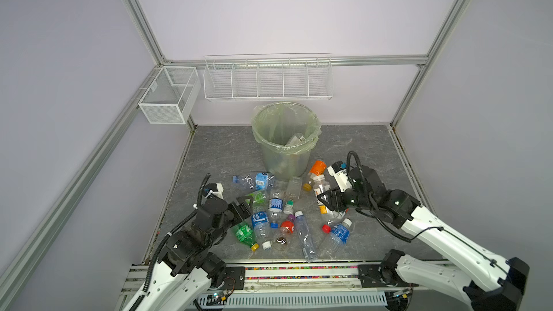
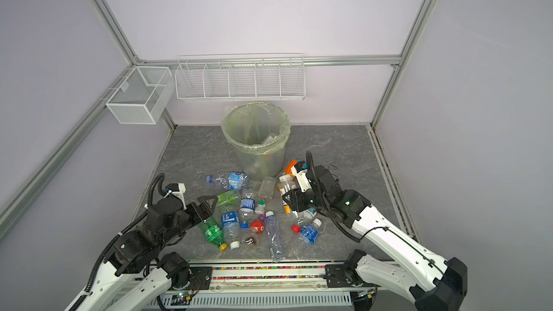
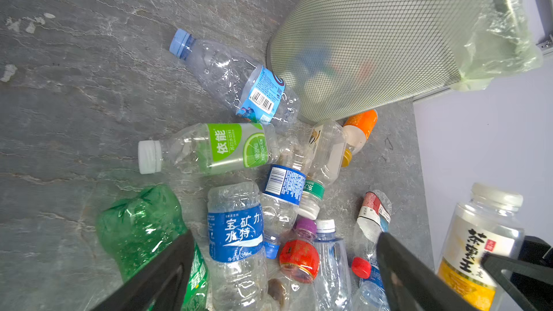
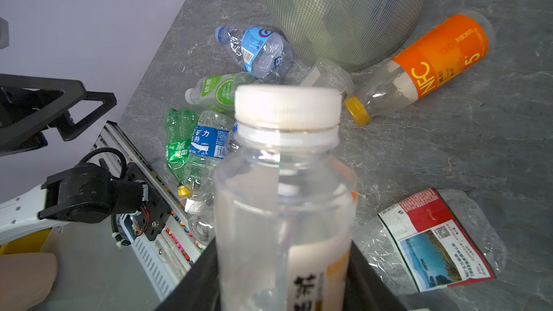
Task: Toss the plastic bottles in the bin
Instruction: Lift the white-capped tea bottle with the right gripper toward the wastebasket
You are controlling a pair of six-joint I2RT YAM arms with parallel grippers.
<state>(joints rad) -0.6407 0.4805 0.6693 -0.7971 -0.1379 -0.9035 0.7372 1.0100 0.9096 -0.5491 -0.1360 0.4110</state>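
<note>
- The bin (image 1: 284, 160) stands at 12 o'clock on the grey floor (image 1: 215, 151). On the wall behind it hang a wire mesh box (image 1: 167, 97) at 10 o'clock and a long wire rack (image 1: 267, 80) at 12.
- The loose plastic bottles (image 1: 275, 213) lie heaped at the bin's 6 o'clock. A light-blue-labelled bottle (image 3: 239, 82) and an orange NFC bottle (image 4: 434, 61) lie right at its foot.
- The right arm (image 1: 443, 228) reaches in from 4 o'clock with its wrist turned toward the bin.
- The right gripper (image 4: 284, 279) is clamped on the lower body of a white-capped tea bottle (image 4: 284, 175). The bottle is at the bin's 5 o'clock, cap end toward the bin. A flattened red-labelled bottle (image 4: 434, 240) lies on the floor just beside.
- The left arm (image 1: 185, 240) comes from 7 o'clock, elbow folded.
- The left gripper (image 3: 284, 276) is spread wide and holds nothing. It hovers over the heap's 8 o'clock edge.
- Below its fingers (image 3: 167, 270) lie a blue-labelled water bottle (image 3: 236, 234), a small red bottle (image 3: 299, 258) and a green bottle (image 3: 140, 228).
</note>
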